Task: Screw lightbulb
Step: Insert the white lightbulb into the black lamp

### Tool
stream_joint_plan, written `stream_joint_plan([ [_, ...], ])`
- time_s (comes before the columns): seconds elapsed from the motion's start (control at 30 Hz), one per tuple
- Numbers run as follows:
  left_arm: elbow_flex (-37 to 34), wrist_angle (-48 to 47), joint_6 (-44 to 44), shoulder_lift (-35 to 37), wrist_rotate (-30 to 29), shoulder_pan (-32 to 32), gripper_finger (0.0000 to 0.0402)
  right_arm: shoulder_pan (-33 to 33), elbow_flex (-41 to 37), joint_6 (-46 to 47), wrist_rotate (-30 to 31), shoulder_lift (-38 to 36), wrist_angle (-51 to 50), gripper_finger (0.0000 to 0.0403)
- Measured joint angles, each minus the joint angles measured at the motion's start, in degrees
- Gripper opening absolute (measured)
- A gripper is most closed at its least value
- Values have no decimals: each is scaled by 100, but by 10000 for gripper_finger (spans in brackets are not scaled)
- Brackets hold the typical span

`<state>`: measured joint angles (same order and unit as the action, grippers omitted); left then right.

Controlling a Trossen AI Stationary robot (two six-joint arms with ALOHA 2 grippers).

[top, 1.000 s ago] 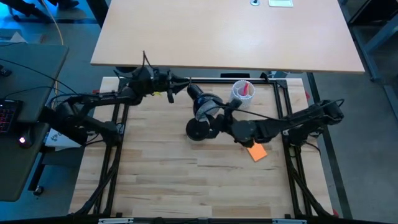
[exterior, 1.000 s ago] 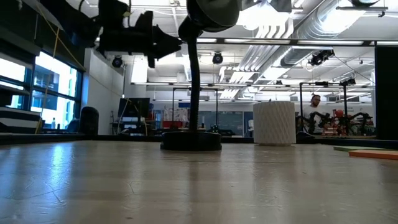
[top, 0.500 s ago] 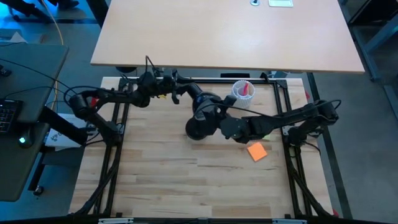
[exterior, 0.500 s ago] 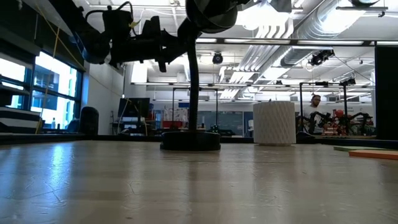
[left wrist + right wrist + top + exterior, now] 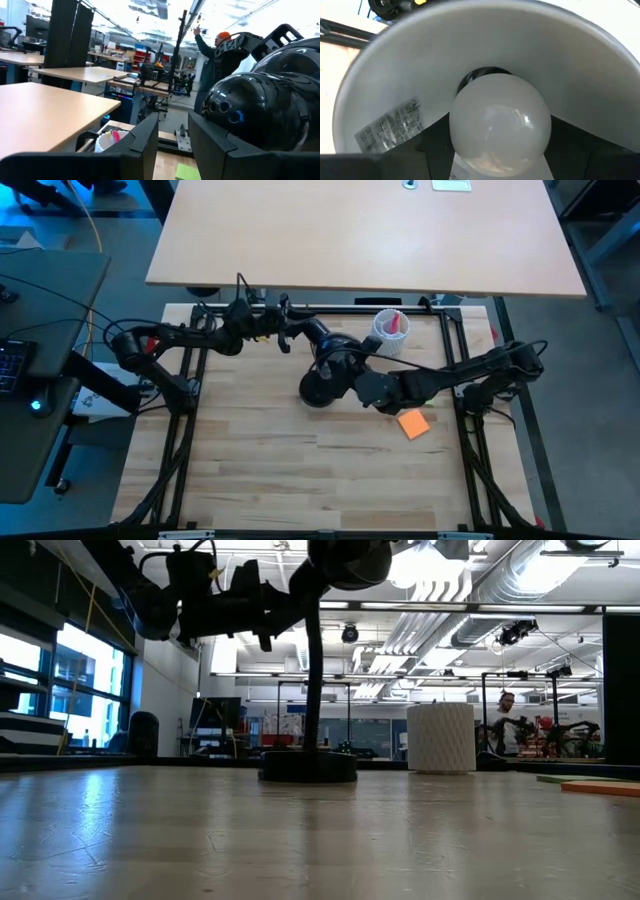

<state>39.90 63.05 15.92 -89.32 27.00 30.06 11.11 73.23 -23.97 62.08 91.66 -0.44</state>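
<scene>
Lightbulb [image 5: 500, 125], white, held by the right gripper [image 5: 495, 172] inside the lamp shade [image 5: 395, 75] at the socket mouth; left gripper [image 5: 284, 335], jaws part-open and empty, brought in from nine o'clock against the lamp head, so screwing appears imminent.

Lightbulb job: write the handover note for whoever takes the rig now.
Right hand: holds the lightbulb inside the lamp shade, its tip at the socket opening.
Left hand: fingers apart, nothing between them, up beside the black lamp head; whether it touches the lamp is unclear.
Lamp base stands on the table, far side, with the white cup beside it.
Done: bulb brought up to the socket.
Left: whether the threads have caught is hidden; probably turn the bulb home, release, back both arms off.
</scene>
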Motion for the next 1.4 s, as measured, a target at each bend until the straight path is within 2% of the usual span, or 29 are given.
stream_joint_plan([
  [0.3, 0, 20, -196, 0, -43, -116, 105, 13, -2, 457, 22, -4, -19, 245],
  [0.47, 0, 19, -701, 17, -139, -237, 106, 12, -2, 1554, -34, -12, 17, 245],
  [0.67, -10, 9, -915, 22, -117, -240, 103, 2, -2, 3004, -179, -20, -13, 245],
  [0.97, -11, 26, -1671, 24, -134, -334, 65, -2, -2, 3974, -288, -22, -19, 245],
  [1.13, -11, -3, -2308, 24, -385, -463, 37, -2, -2, 4765, -585, -26, 33, 245],
  [1.23, -32, -128, -2757, 9, -132, -603, 19, -5, 3, 5327, -687, -24, 96, 245],
  [1.3, -42, -163, -3078, 9, -177, -677, 9, -53, 7, 5753, -762, -26, 116, 245],
  [1.4, -58, -143, -3524, 13, -609, -807, 2, -100, 7, 6400, -875, -24, 125, 245],
])
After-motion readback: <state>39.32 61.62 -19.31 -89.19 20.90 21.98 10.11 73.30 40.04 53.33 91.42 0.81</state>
